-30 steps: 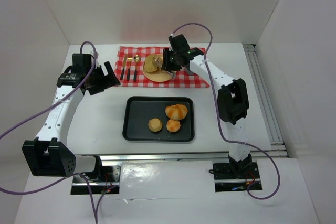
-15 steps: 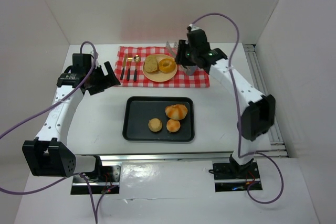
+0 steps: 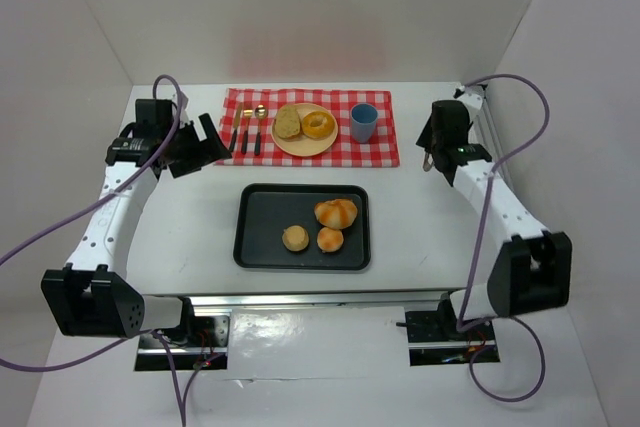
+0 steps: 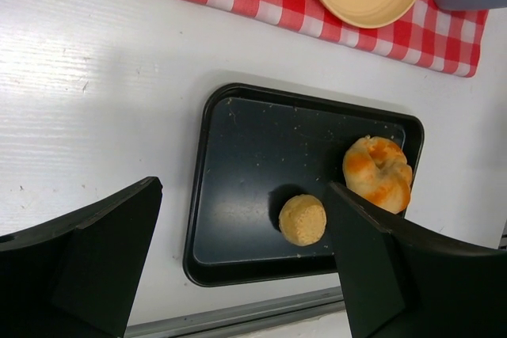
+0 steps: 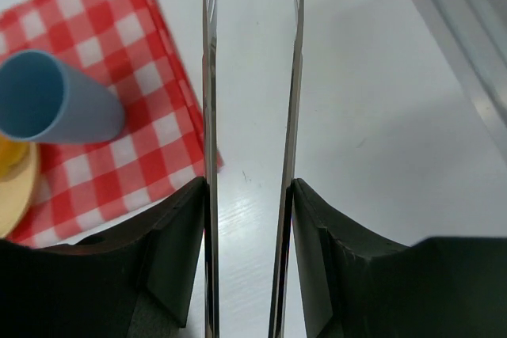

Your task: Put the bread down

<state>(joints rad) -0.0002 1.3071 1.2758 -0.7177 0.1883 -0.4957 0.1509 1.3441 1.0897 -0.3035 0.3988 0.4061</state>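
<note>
On the tan plate (image 3: 303, 145) lie a round bread (image 3: 288, 123) and a ring-shaped bread (image 3: 318, 124). Three more pieces lie on the black tray (image 3: 255, 237): a large glazed bun (image 3: 336, 213) and two small rolls (image 3: 295, 238), (image 3: 330, 239). My right gripper (image 3: 432, 152) hangs over bare table right of the cloth, shut on metal tongs (image 5: 209, 77) whose blades stand apart with nothing between them. My left gripper (image 3: 205, 142) is open left of the cloth; in its wrist view it (image 4: 244, 187) frames the tray (image 4: 238, 140), a small roll (image 4: 302, 219) and the bun (image 4: 379, 172).
A red checked cloth (image 3: 385, 152) carries the plate, a blue cup (image 3: 363, 122) and cutlery (image 3: 247, 130). The cup (image 5: 55, 100) and the cloth's corner (image 5: 119, 164) show left of the tongs. A rail (image 3: 500, 177) runs along the table's right edge.
My right arm has swung from the plate out to the right, past the cloth's edge, with the tongs. The ring-shaped bread now lies on the plate. The left arm has not moved.
</note>
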